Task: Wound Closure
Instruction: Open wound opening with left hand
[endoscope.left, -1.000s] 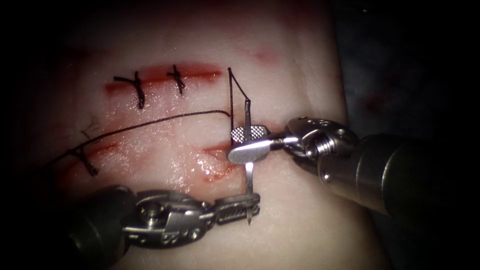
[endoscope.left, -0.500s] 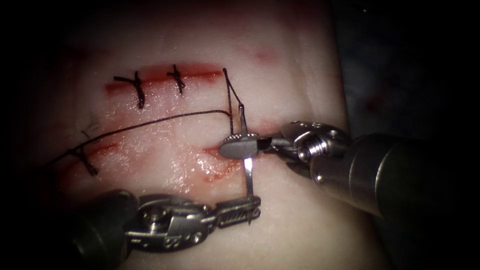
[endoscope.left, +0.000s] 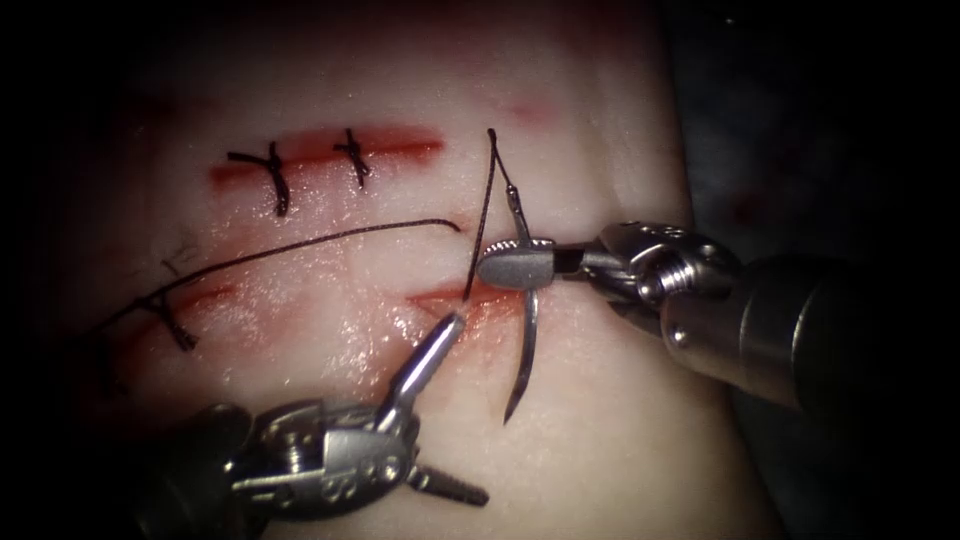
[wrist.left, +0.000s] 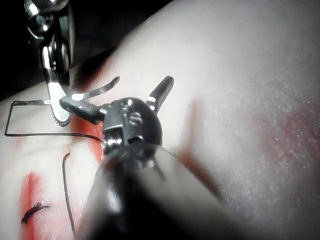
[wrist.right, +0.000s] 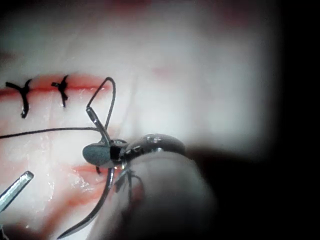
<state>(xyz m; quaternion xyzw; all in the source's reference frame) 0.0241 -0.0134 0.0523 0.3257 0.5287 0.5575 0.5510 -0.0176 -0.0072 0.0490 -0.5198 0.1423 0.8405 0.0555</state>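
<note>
My right tool is shut on the curved needle about a third of the way from its thread end. The needle hangs free above the tissue, just right of the open red cut, with its tip pointing down. Dark thread loops up from the needle's end and drops into the cut's edge. My left tool stands wide open below the cut and holds nothing. The left wrist view has these spread jaws beside the needle. My right tool also grips the needle in its wrist view.
Two tied stitches close the red cut at the upper left, and a third knot sits at the far left. A long strand of thread lies across the tissue from that knot toward the needle. Red fluid wets the cut's edges.
My right tool shut on the needle's upper part. My left tool then let go of the needle near its tip, opened wide and drew back to the lower left. The needle shifted slightly right.
</note>
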